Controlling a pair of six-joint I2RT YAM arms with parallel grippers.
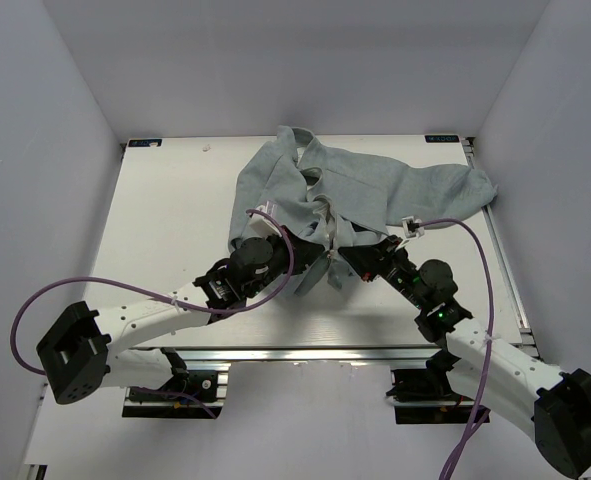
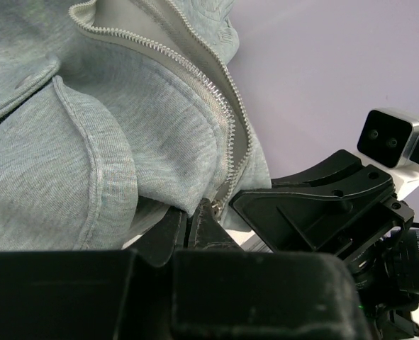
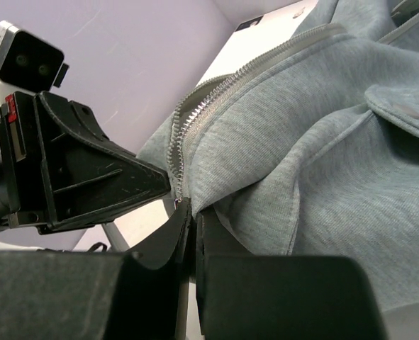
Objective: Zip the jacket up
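Note:
The grey-green jacket (image 1: 360,190) lies crumpled at the back middle of the white table (image 1: 165,230). My left gripper (image 1: 310,262) and right gripper (image 1: 347,258) meet at its near hem, facing each other. In the left wrist view the gripper (image 2: 193,216) is shut on the jacket's hem beside the silver zipper (image 2: 222,113), with a small metal piece at the zipper's bottom end. In the right wrist view the gripper (image 3: 193,212) is shut on the hem on the other side of the zipper (image 3: 195,113). The two tooth rows part higher up, showing pale lining (image 2: 124,14).
Grey walls enclose the table on three sides. An aluminium rail (image 1: 305,352) runs along the near edge. Purple cables (image 1: 480,260) loop from both arms. A jacket sleeve (image 1: 465,185) reaches towards the table's right edge.

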